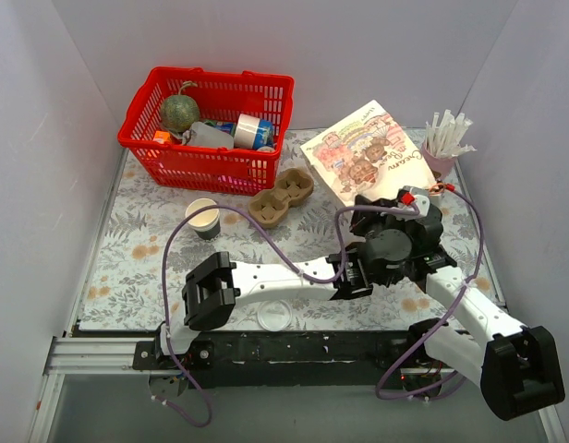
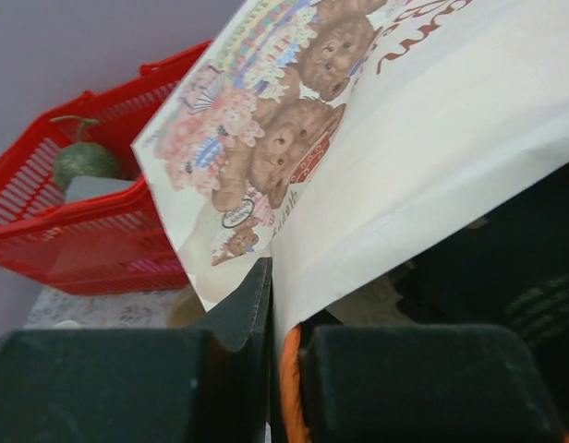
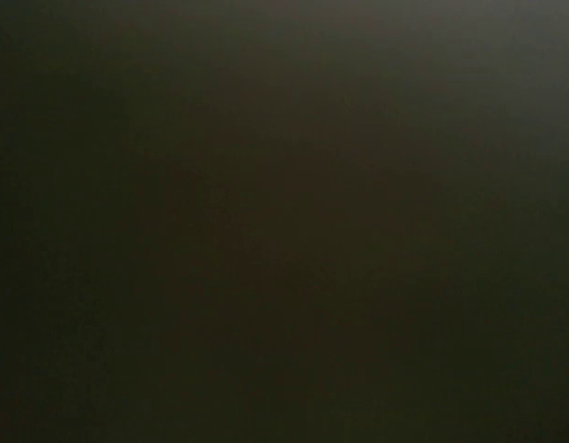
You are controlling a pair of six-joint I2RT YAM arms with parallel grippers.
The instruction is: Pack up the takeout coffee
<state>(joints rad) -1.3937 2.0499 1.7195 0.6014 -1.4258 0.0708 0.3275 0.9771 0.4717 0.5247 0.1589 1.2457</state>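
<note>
The takeout coffee cup (image 1: 203,219), cream above a dark band, stands open on the mat left of centre. A round pale lid (image 1: 273,316) lies apart from it by the front edge. My left gripper (image 2: 271,314) is shut on the lower edge of the bear-printed paper bag (image 2: 423,138). In the top view it (image 1: 360,212) sits at the near edge of the bag (image 1: 368,152). My right gripper (image 1: 405,214) is beside it at the bag's edge. Its fingers are hidden and its wrist view is all dark.
A red basket (image 1: 141,138) with a melon, tape and other items stands at the back left. A cardboard cup carrier (image 1: 282,197) lies in front of it. A pink cup of white sticks (image 1: 444,148) stands at the back right. White walls close in three sides.
</note>
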